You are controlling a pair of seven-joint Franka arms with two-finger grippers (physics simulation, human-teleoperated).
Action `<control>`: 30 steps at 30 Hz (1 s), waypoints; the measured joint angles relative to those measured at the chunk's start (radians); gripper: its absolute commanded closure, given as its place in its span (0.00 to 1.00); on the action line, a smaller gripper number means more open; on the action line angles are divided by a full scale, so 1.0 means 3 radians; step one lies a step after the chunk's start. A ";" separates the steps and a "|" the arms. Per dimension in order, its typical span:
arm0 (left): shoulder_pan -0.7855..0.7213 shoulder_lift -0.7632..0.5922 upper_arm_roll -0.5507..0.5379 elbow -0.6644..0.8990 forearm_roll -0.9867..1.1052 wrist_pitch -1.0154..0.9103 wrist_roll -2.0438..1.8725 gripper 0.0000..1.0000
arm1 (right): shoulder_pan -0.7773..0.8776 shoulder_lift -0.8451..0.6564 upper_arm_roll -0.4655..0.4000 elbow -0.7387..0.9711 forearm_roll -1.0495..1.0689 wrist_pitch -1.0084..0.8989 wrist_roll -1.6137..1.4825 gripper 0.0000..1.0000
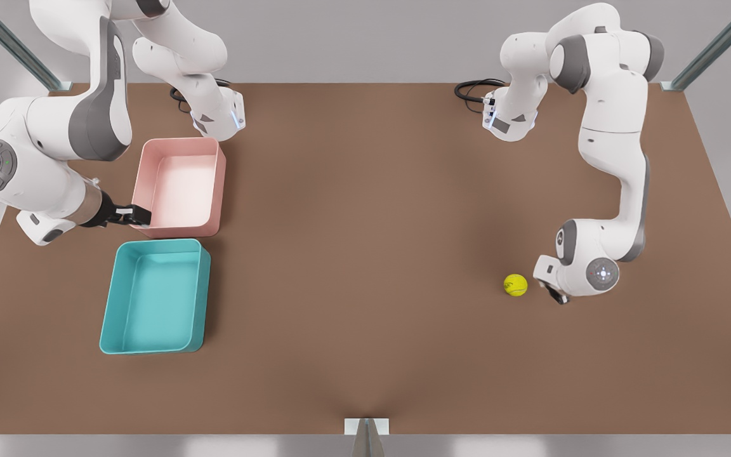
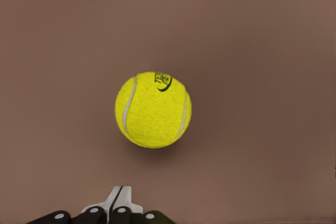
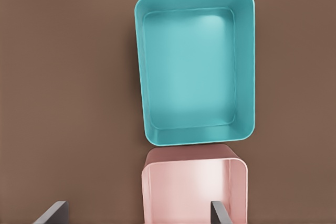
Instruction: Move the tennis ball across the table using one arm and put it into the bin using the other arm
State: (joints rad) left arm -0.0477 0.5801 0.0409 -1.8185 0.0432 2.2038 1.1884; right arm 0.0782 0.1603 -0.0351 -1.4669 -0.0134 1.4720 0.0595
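Ok, your left gripper (image 1: 554, 293) sits low at the front view's right, just beside the tennis ball (image 1: 515, 285), w/ a small gap, not touching. The ball rests on the bare table (image 1: 365, 266), well apart from both trays. In the left wrist view the fingers (image 2: 116, 201) look pressed together, so my read is you're set up to nudge or roll the ball across, not pinch it; closed fingers make a blunt pusher, and the ball (image 2: 153, 109) lies dead ahead of them.

Your right gripper (image 1: 129, 215) waits at the front view's left, over the near edge of the pink tray (image 1: 181, 185), fingers spread apart, nothing in them. Sensible parking, imo: it's on the receiving side, next to the teal tray (image 1: 155, 297), ready to catch whatever rolls over.

Now the views. The front view gives you the whole crossing, ball to trays, a long open stretch of table. The left wrist view gives what that one can't: the ball's seam, its dark logo, its line-up with the fingertips. The right wrist view looks down into the teal tray (image 3: 195, 66) and pink tray (image 3: 195, 192), both bare inside, w/ finger (image 3: 220, 212) tips wide either side
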 measured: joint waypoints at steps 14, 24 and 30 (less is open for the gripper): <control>-0.0077 0.0060 -0.0017 -0.0088 0.0279 0.0101 0.0300 0.79 | 0.0000 0.0006 0.0000 -0.0010 0.0024 -0.0003 0.0013 0.00; -0.1182 -0.0158 -0.0221 -0.0009 -0.1324 0.0131 -0.0189 0.79 | -0.0002 0.0008 -0.0003 -0.0010 0.0042 -0.0009 0.0016 0.00; -0.0843 -0.0552 -0.0175 -0.0057 -0.1418 -0.0251 -0.0862 0.79 | -0.0017 0.0006 -0.0005 -0.0010 0.0043 -0.0019 0.0015 0.00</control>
State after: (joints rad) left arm -0.3006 0.4143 -0.0114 -1.8356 -0.3823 2.1285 0.9297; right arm 0.0731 0.1621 -0.0366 -1.4700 -0.0006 1.4665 0.0639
